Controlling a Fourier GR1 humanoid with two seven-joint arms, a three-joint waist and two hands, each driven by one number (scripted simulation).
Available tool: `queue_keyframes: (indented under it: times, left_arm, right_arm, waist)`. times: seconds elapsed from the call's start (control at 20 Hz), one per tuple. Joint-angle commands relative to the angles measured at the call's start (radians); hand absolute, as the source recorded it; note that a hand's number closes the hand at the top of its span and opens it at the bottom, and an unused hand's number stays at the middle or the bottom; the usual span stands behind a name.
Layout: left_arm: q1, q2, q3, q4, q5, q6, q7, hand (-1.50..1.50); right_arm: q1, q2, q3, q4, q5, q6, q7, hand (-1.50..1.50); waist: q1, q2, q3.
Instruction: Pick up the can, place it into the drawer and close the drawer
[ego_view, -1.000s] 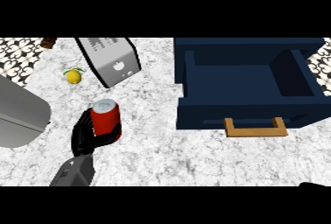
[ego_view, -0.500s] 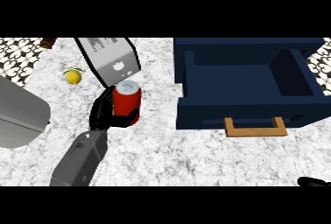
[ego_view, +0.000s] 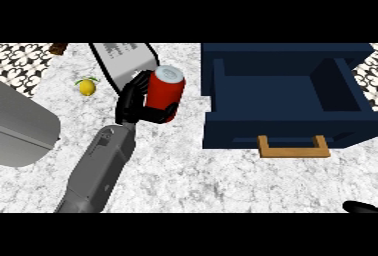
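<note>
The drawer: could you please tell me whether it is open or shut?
Open. The drawer stands pulled out, its blue inside showing from above, with its wooden handle at the front.

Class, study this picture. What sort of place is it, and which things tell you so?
Most likely a kitchen: a marbled worktop, an open blue drawer with a wooden handle, and a lemon. The left hand holds a red can.

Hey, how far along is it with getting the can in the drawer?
Done: the left hand is curled round the red can. In hand: the can is held left of the open drawer, not yet over it. Left: set it inside, then push the drawer shut, probably at its wooden handle.
</note>
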Motion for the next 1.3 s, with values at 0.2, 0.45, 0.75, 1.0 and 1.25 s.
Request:
queue_keyframes:
  times: [0.2,0.45,0.75,1.0,1.25]
  left_arm:
    - [-0.125,-0.043,-0.09,-0.238,-0.011,0.129,0.307,1.5]
    - [-0.277,-0.021,-0.037,-0.202,-0.014,0.136,0.4,1.5]
    - [-0.364,-0.045,-0.085,-0.249,-0.073,0.208,0.515,1.5]
    - [-0.564,-0.045,-0.143,-0.125,0.009,0.32,0.582,1.5]
    - [-0.671,-0.045,-0.13,0.031,0.049,0.29,0.544,1.5]
  right_arm:
    - [-0.012,0.009,0.027,0.022,0.05,-0.01,-0.001,-1.5]
    - [-0.038,-0.009,0.031,-0.054,0.027,-0.017,0.073,-1.5]
    - [-0.051,0.002,0.009,0.057,0.05,-0.021,-0.023,-1.5]
    - [-0.059,-0.027,-0.01,-0.009,-0.008,-0.014,0.062,-1.5]
    - [-0.041,-0.027,-0.03,0.034,-0.049,0.022,-0.005,-1.5]
  waist:
    - [0.0,0.0,0.0]
    - [-0.011,0.004,0.0]
    - [-0.004,0.003,0.0]
    - [-0.027,0.005,0.0]
    - [-0.036,0.009,0.001]
